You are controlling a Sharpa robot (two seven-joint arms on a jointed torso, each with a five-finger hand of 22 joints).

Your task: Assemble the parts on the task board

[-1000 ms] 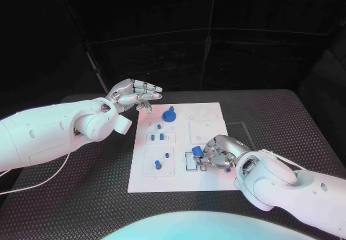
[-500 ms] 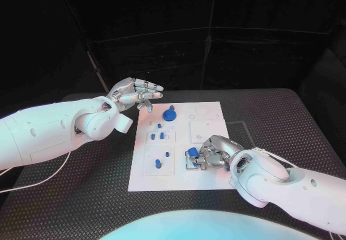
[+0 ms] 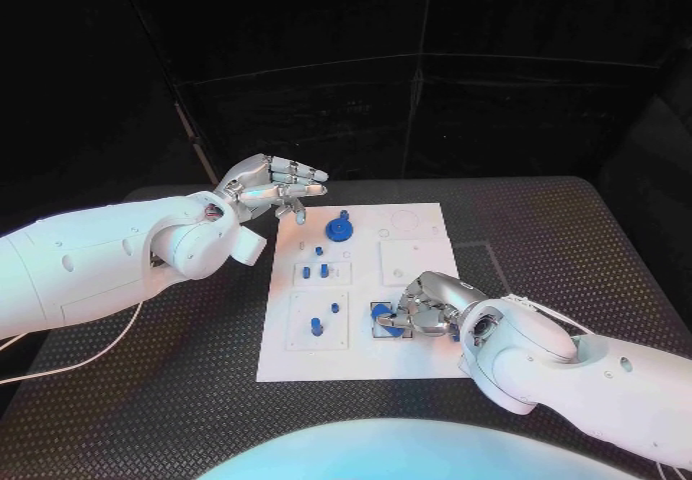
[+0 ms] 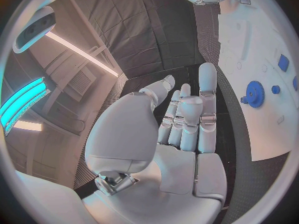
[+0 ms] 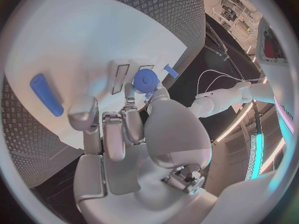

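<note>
The white task board [image 3: 361, 355] lies in the middle of the black table. My right hand [image 3: 430, 306] rests low over the board's near right part and pinches a small round blue part [image 3: 382, 312] [image 5: 146, 78] between thumb and fingertip, right at a grey fixture. My left hand [image 3: 274, 187] hovers off the board's far left corner with its fingers [image 4: 202, 104] stretched out and holding nothing. A blue gear [image 3: 339, 232] [image 4: 254, 93] stands at the far end of the board. Short blue pegs [image 3: 320, 271] stand in the left plates.
More blue pegs [image 3: 315, 325] stand in the near left plate. A blue cylinder [image 5: 47, 94] lies loose on the board beside my right fingers. Black ribbed table mat [image 3: 173, 380] surrounds the board on all sides.
My right hand has shifted slightly left and nearer with the blue part, keeping it at the grey fixture. The left hand has stayed nearly still.
</note>
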